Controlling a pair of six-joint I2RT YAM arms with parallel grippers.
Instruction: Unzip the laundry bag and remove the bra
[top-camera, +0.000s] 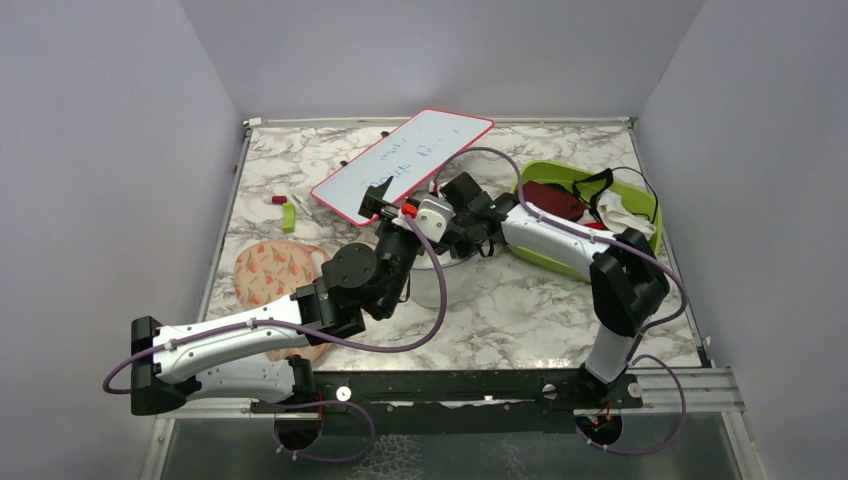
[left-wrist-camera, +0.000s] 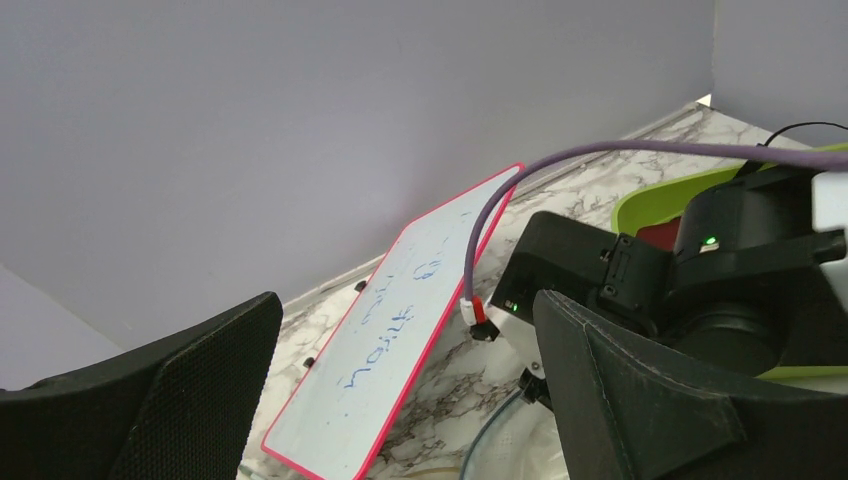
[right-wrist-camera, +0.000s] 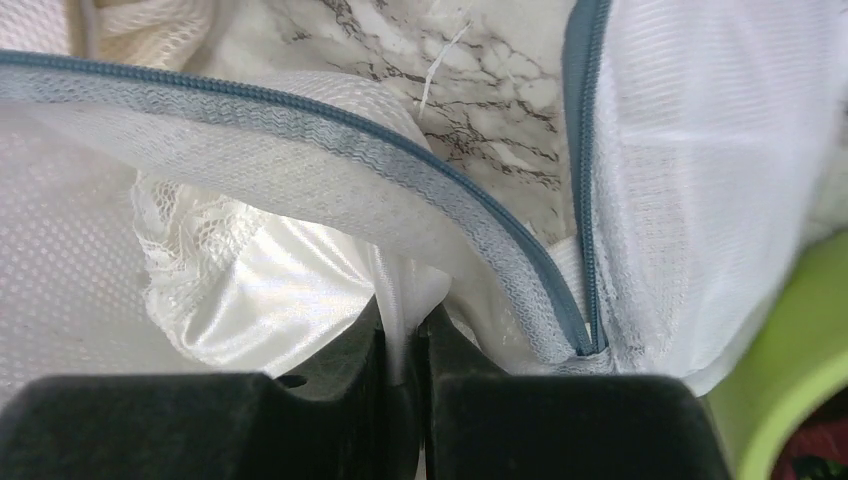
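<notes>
The white mesh laundry bag fills the right wrist view, its blue-grey zip parted so the marble shows through the gap. My right gripper is shut on a fold of white satin and lace garment coming out of the opening. In the top view my right gripper is low over the bag, which is mostly hidden by both arms. My left gripper is open and empty high above the bag's edge, close beside the right wrist. A dark maroon fabric lies in the green tub.
A red-framed whiteboard leans at the back centre. The green tub at the right also holds a black strappy garment and a white cloth. A peach floral pouch lies at the left. A small green item lies near it.
</notes>
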